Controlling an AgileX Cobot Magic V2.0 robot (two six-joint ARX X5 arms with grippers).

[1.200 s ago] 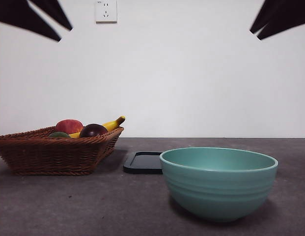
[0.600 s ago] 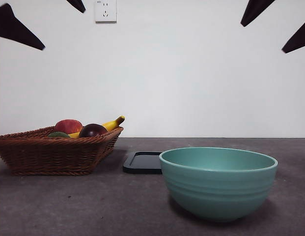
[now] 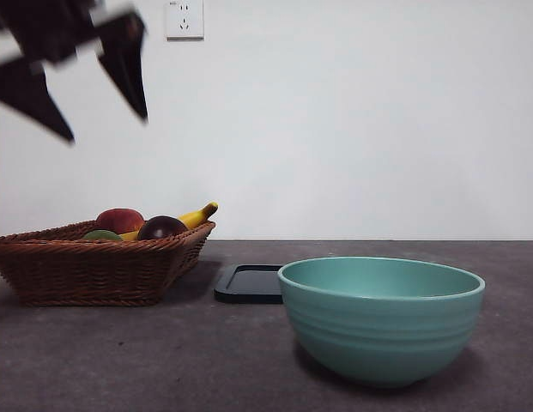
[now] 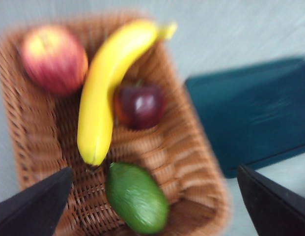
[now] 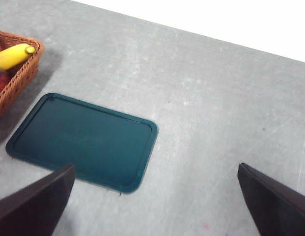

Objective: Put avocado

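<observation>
Left end effector (image 4: pixel 152 196), jaws spread, hangs above the avocado (image 4: pixel 136 197).

You'll find no readable text, label, brand or number on anything here; the wall socket (image 3: pixel 184 19) above the table's far edge shows only its slots

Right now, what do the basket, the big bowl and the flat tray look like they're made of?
Basket: woven wicker, brown, with visible interlaced strands. Bowl: probably glazed ceramic, teal, thick-walled with ribbed sides and a soft sheen. Tray: likely plastic, dark teal, smooth with a moulded raised rim.
</observation>
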